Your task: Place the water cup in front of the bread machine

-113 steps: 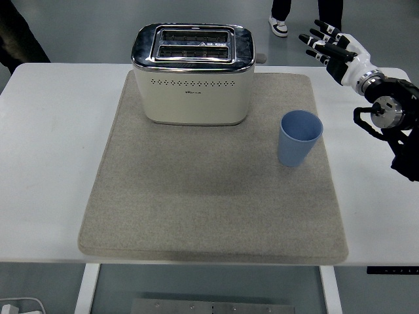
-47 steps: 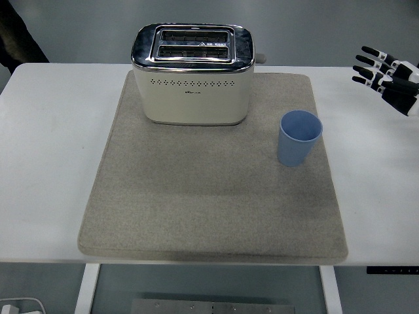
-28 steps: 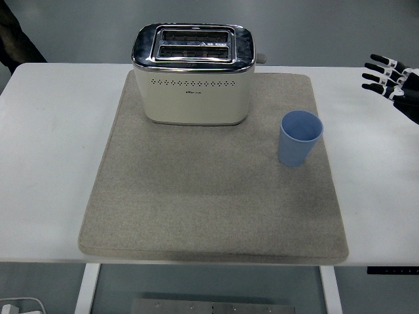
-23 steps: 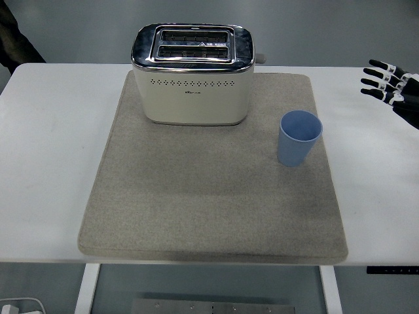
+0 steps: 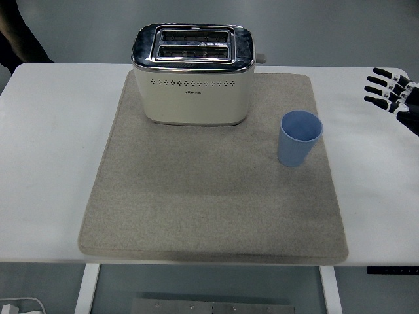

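A light blue water cup [image 5: 300, 138] is seen standing upright and empty, its mouth open upward, near the right edge of a grey mat [image 5: 209, 216]. A cream, chrome-topped two-slot bread machine [image 5: 192, 75] is set at the mat's far end, left of the cup.

Right hand [image 5: 398, 93] at frame edge: slim black segmented fingers with white bands at the joints.

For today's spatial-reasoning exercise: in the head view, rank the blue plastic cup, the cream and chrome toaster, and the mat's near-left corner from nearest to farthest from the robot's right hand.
1. Blue plastic cup, on the grey mat's right side, closest to the right hand at the right edge.
2. Cream and chrome toaster, at the mat's back, left of the cup.
3. Mat's near-left corner, diagonally opposite the hand.
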Tool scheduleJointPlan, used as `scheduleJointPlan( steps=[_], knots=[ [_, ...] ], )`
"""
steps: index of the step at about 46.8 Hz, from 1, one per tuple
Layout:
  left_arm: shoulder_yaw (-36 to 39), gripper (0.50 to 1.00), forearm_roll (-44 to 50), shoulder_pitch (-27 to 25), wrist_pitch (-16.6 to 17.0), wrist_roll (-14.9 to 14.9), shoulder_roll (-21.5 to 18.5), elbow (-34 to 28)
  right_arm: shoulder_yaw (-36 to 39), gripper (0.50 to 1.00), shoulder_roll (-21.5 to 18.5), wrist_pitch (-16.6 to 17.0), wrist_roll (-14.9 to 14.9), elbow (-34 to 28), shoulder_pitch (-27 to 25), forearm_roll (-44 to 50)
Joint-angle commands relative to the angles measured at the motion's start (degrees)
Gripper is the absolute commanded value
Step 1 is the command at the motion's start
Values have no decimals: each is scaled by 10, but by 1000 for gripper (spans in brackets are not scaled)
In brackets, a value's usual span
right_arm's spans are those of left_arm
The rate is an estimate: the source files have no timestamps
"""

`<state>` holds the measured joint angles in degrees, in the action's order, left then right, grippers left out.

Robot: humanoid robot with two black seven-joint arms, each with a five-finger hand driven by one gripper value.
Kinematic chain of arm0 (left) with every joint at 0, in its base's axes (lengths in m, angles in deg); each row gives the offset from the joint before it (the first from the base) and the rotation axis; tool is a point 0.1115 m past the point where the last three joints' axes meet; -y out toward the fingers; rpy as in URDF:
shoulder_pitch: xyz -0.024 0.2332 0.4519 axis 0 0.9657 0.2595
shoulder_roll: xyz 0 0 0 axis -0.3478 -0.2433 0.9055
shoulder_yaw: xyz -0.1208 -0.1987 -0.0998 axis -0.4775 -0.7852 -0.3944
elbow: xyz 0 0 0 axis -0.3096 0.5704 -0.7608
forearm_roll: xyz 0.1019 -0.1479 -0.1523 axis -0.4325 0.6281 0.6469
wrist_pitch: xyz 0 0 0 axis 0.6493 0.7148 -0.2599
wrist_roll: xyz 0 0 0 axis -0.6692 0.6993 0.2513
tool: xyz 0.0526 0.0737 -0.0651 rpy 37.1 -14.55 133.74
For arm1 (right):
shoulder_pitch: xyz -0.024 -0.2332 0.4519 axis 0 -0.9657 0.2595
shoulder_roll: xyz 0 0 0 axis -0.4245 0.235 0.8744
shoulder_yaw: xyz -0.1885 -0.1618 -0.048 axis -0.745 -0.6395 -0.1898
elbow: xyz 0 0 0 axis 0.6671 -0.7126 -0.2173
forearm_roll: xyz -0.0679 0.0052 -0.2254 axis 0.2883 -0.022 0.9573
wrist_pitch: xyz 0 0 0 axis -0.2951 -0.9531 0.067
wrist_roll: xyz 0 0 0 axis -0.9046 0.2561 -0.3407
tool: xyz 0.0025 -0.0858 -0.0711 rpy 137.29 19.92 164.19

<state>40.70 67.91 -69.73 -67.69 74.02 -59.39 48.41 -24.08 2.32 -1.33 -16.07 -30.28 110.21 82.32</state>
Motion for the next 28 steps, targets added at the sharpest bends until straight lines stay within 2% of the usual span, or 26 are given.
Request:
scheduleJointPlan(
  steps=[1, 19, 28],
  knots=[
    [0, 1000, 0, 0, -1, 0, 0, 0, 0, 926, 7, -3, 9, 16, -4, 11],
    [0, 1000, 0, 0, -6, 0, 0, 0, 0, 924, 70, -75, 28, 132, -27, 92],
    [0, 1000, -2, 0, -7, 0, 0, -1, 0, 924, 82, -122, 37, 189, -47, 119]
  ],
)
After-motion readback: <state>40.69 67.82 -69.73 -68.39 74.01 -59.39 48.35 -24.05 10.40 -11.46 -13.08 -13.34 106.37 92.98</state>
